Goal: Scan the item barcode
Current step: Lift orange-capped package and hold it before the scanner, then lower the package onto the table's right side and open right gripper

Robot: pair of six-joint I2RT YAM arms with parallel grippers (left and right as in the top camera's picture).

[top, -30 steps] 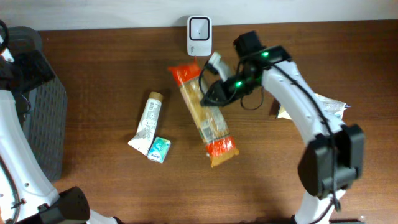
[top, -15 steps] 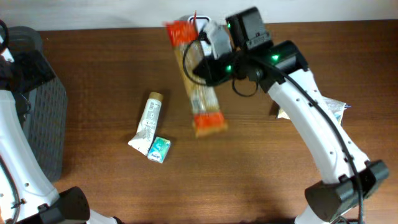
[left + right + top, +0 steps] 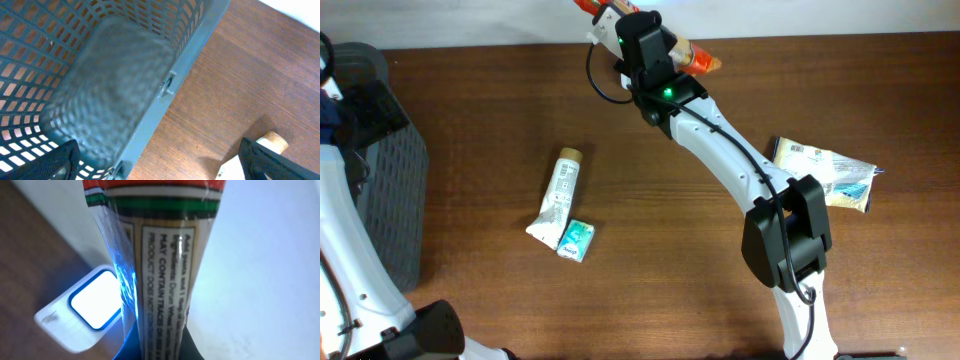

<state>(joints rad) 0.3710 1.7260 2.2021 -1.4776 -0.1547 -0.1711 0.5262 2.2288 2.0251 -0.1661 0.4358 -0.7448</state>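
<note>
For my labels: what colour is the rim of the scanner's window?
Blue, on the scanner, clearest in the right wrist view.

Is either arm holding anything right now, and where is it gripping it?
Right gripper holds the long packet near its middle, orange ends either side. Left gripper holds nothing.

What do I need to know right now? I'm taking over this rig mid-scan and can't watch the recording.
Right gripper: shut on the pasta packet, held beside the scanner, whose face is lit; blue light falls on the wrapper.
Left gripper: open, empty, over the grey basket.
Done: packet picked up and presented to the scanner.
Left: the wrist view shows only printed text, no barcode, so I cannot tell whether it read. Probably turn the packet until it does, then set it down.
Lying on the table: a tube, a small teal pack, a foil pouch.
</note>
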